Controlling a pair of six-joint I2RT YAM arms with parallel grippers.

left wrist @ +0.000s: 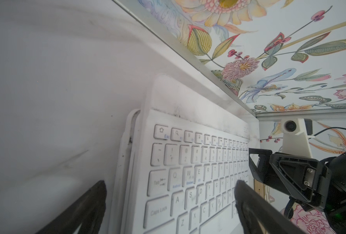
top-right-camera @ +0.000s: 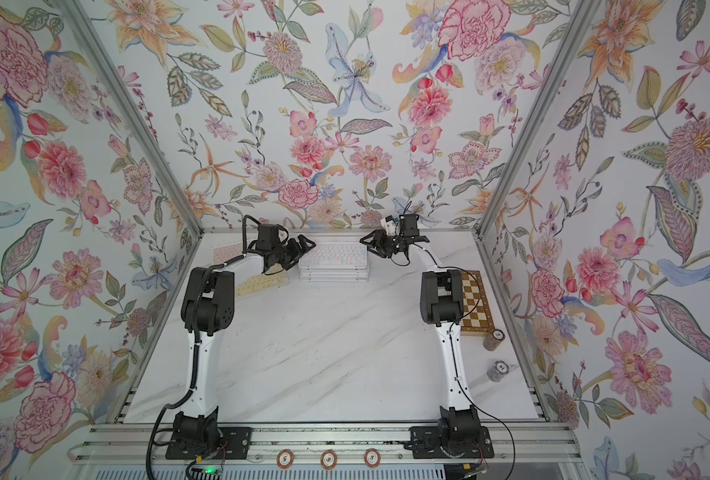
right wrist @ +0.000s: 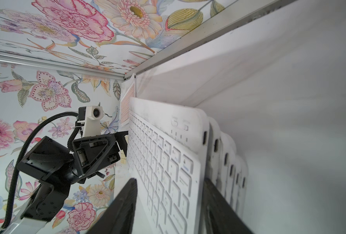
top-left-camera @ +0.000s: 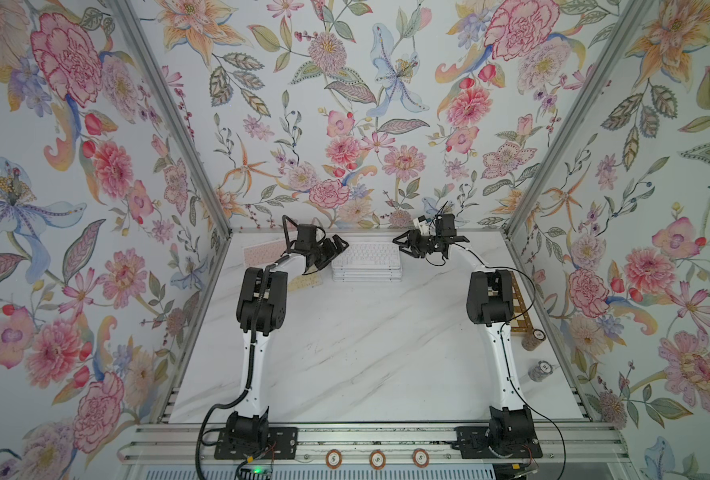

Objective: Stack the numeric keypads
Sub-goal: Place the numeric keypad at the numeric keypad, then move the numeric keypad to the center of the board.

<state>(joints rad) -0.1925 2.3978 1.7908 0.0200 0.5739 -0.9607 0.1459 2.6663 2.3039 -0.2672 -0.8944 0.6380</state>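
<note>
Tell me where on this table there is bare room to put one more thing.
The widest free patch is the marble table between the two arms, in front of the stack of keypads. Crowded: the far edge, where the left gripper and right gripper flank the stack, and the right edge with the chessboard and chip stacks.

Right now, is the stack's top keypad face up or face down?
Face up: the top keypad shows its white keys in both top views and both wrist views.
</note>
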